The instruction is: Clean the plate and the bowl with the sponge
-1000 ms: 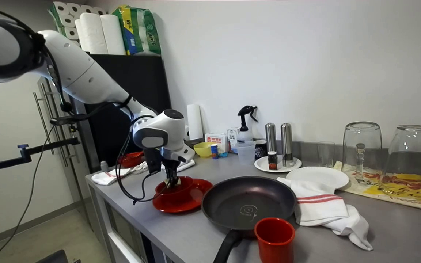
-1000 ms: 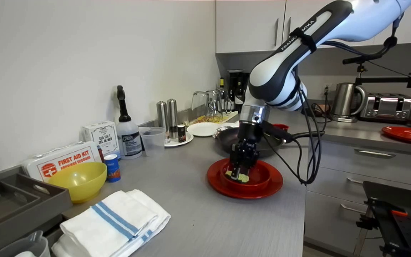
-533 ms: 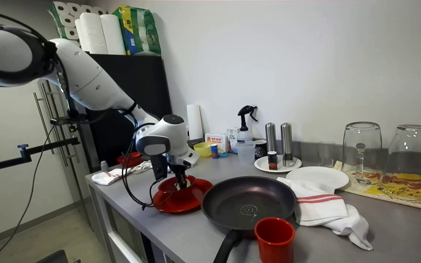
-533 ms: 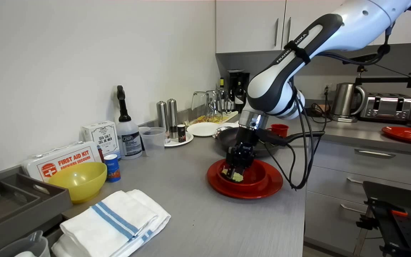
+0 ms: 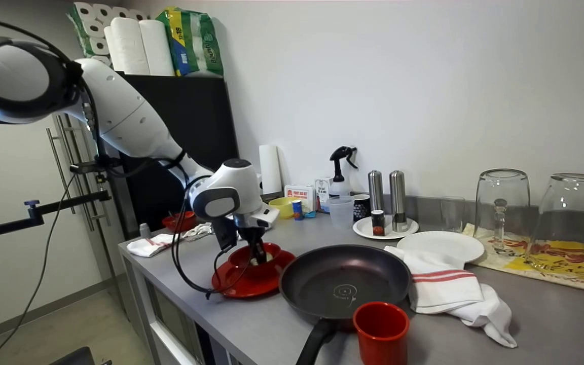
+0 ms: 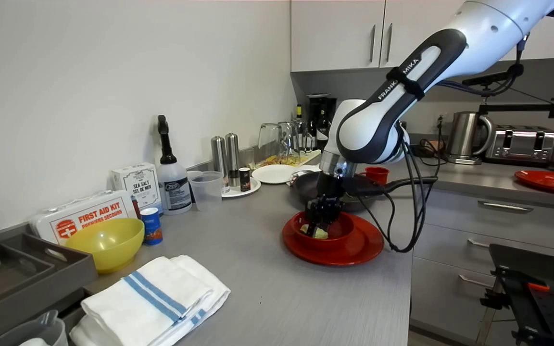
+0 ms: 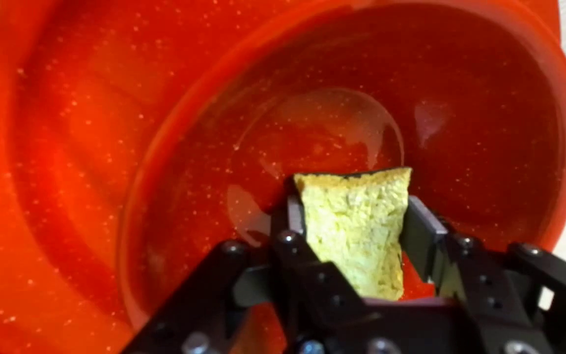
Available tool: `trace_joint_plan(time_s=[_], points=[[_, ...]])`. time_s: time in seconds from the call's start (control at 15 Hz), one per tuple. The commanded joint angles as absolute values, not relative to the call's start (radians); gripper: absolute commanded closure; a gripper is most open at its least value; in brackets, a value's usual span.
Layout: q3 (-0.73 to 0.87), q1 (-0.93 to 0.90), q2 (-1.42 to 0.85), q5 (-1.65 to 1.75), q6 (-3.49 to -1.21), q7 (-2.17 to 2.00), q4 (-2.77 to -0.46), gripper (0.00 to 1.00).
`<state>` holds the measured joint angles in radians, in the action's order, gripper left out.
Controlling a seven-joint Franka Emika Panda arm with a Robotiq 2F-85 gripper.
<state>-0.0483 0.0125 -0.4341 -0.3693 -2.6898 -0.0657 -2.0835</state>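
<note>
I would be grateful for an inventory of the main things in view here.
Sponge: one, yellow-green, in the red bowl
Red bowl: one, red, on the red plate
Red plate: one, red, on the counter
Red dish: one, red, at counter's end
Other red plate: one, red, near toaster
Toaster: one, silver, beside the kettle
Frying pan: one, black, near red plate
Red mug: one, red, beside pan
Yellow bowl: one, yellow, by first aid kit
Striped towels: at least three, white, on counter
Robot arm: one, mostly white, over counter
Gripper: one, black, shut on sponge
</note>
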Motion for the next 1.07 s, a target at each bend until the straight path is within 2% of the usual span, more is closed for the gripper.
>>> trace_joint_plan(time_s=[0.0,0.4,1.0], points=[[0.070,-0.072,-0.437,-0.144,-2.583,-0.226,-2.091,0.75],[0.132,-0.128,-0.417,0.131,-2.400,-0.342,-2.072,0.75],[0.135,-0.170,-0.408,0.383,-2.273,-0.401,-2.048,0.75]])
